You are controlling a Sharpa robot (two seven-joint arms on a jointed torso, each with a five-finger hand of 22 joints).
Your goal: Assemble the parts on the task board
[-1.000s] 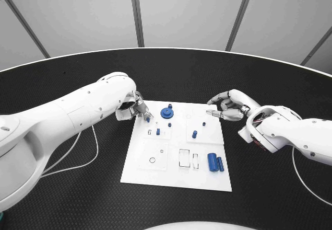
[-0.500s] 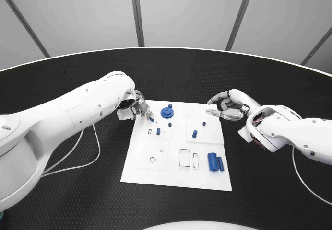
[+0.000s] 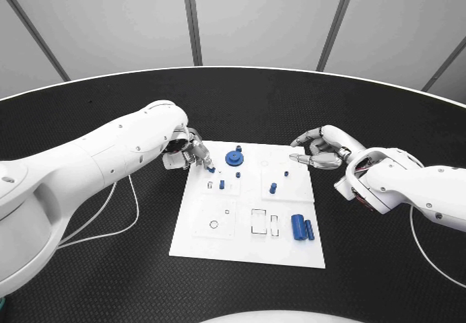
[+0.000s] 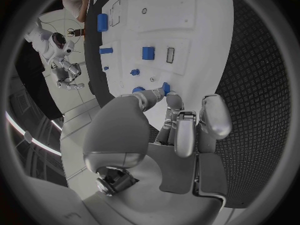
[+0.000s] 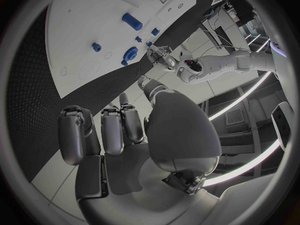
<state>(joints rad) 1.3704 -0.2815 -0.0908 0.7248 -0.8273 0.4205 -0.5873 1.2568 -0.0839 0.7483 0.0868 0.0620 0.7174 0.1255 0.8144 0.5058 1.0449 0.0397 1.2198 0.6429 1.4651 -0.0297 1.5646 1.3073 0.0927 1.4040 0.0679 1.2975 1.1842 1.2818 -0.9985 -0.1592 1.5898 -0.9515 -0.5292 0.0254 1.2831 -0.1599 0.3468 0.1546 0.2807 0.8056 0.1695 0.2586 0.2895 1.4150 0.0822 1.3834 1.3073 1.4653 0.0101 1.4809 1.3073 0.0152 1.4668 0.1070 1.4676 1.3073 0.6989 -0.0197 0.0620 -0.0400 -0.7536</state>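
Meanwhile, left robot hand (image 3: 190,153) pinches a small blue part (image 3: 211,169) at the task board (image 3: 248,249); right robot hand (image 3: 320,152) hovers curled, empty, cables (image 3: 112,215) trailing across the bench (image 3: 116,269).

Glossy white rounded arms end in silver hands (image 3: 187,152); thin white cables (image 3: 112,208) trail.

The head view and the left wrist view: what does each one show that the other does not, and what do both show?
Head view alone: the left hand from outside, at the task board's far left corner, and the right hand at its far right edge. Left wrist view alone: a close look at the left hand's fingers touching a small blue part at the board's edge. Both: the white board, the round blue part and the large blue cylinder.
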